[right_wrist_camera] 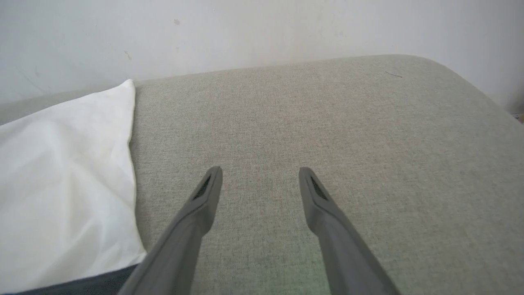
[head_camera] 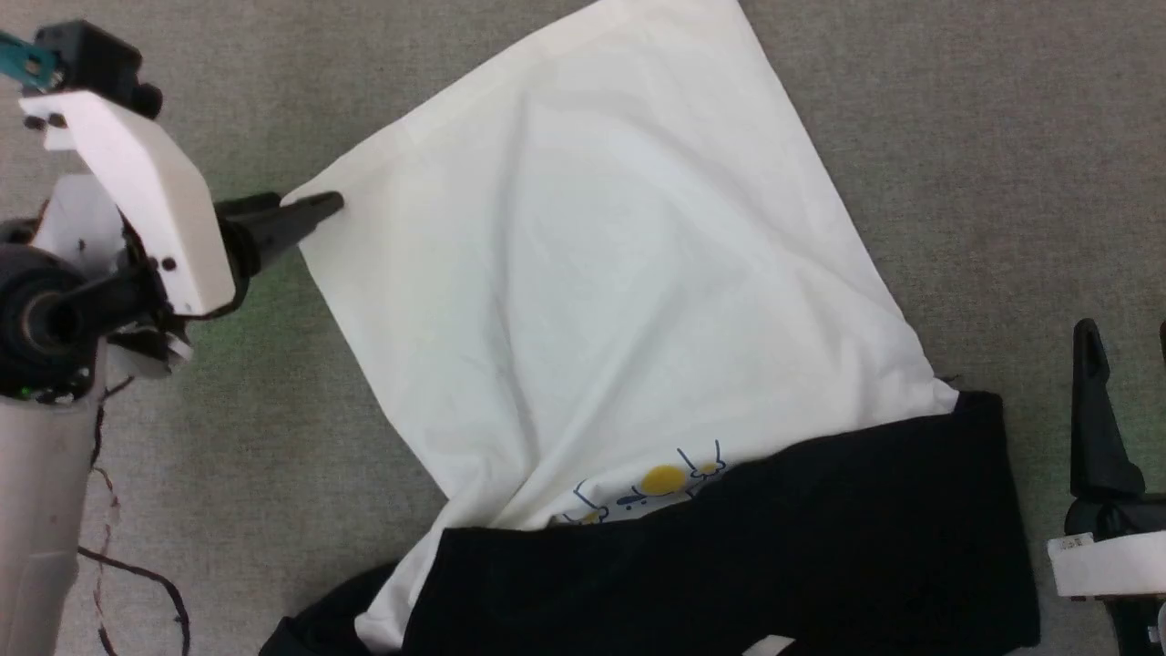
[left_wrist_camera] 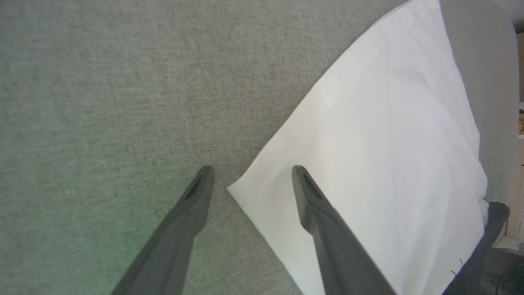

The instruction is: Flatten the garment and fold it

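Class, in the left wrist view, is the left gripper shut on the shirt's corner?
No: the left gripper is open, its jaws spread either side of the shirt corner.

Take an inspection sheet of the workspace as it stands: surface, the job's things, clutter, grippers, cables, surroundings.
Surface: grey fabric pad, bare around the shirt.
Job's things: T-shirt lies askew, white part spread with soft creases; black part bunched along the near edge, partly covering the yellow-and-blue print.
Clutter: nothing seen.
Grippers: left gripper open, straddling the shirt's white corner; contact unclear. Right gripper open over bare pad, right of the shirt.
Cables: thin dark wire loose beside the left forearm.
Surroundings: pale wall behind the pad.
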### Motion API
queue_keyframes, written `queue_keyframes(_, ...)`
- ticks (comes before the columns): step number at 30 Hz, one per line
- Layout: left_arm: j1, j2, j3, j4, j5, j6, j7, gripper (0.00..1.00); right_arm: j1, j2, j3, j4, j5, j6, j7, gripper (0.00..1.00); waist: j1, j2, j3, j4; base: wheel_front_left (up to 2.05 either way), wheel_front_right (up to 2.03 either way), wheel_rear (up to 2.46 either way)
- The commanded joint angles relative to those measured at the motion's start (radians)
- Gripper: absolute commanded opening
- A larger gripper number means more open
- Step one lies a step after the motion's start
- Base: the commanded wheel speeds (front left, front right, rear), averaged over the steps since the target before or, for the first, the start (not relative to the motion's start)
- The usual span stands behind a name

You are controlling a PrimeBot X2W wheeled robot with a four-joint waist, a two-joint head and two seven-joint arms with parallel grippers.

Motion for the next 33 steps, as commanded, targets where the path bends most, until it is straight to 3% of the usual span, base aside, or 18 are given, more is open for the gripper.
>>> queue_keyframes(1, 0.028, -0.014, -0.004, 0.002, -0.012, 0.014, 0.008, 1.00, -0.013, 0.002, 0.003, 0.006, 0.000, -0.001, 0.001, 1.00, -0.0001, 0.0000, -0.017, 0.004, 0.00, 0.00, 0.00)
queue_keyframes(6, 0.064, -0.020, -0.002, -0.012, -0.027, 0.017, 0.007, 1.00, -0.015, 0.002, 0.005, 0.007, 0.000, -0.001, 0.003, 1.00, -0.0001, 0.0000, -0.025, 0.000, 0.00, 0.00, 0.00)
queue_keyframes(7, 0.069, -0.023, 0.001, -0.014, -0.025, 0.009, -0.009, 0.89, -0.015, 0.002, 0.005, 0.005, -0.001, -0.001, 0.004, 1.00, -0.0001, 0.0000, -0.024, -0.002, 0.00, 0.00, 0.00)
queue_keyframes(8, 0.073, -0.028, 0.006, -0.015, -0.022, -0.004, -0.034, 0.29, -0.015, 0.002, 0.003, 0.002, -0.002, -0.001, 0.005, 1.00, -0.0001, 0.0000, -0.023, -0.005, 0.00, 0.00, 0.00)
queue_keyframes(9, 0.075, -0.037, 0.015, -0.012, -0.021, -0.017, -0.066, 0.00, -0.014, 0.002, 0.000, -0.001, -0.003, -0.001, 0.006, 1.00, -0.0001, 0.0000, -0.022, -0.008, 0.00, 0.00, 0.00)
queue_keyframes(12, 0.085, -0.056, 0.032, 0.012, -0.029, -0.052, -0.126, 0.00, -0.011, 0.002, -0.010, -0.007, -0.006, -0.001, 0.009, 1.00, -0.0001, 0.0000, -0.022, -0.015, 0.00, 0.00, 0.00)
queue_keyframes(25, 0.072, -0.053, 0.058, 0.063, 0.001, -0.092, -0.230, 0.00, -0.028, 0.002, 0.013, -0.040, -0.043, -0.001, 0.046, 1.00, -0.0001, 0.0000, -0.127, -0.007, 0.00, 0.00, 0.00)
queue_keyframes(30, 0.075, -0.058, 0.058, 0.059, 0.018, -0.111, -0.280, 0.00, -0.203, -0.005, 0.124, -0.134, -0.148, -0.001, 0.156, 1.00, -0.0001, 0.0000, -0.163, 0.005, 0.00, 0.00, 0.00)
queue_keyframes(33, 0.068, -0.067, 0.050, 0.061, 0.025, -0.119, -0.299, 0.00, -0.387, -0.057, 0.205, -0.139, -0.163, -0.001, 0.255, 1.00, -0.0001, 0.0000, -0.156, 0.020, 0.00, 0.00, 0.00)
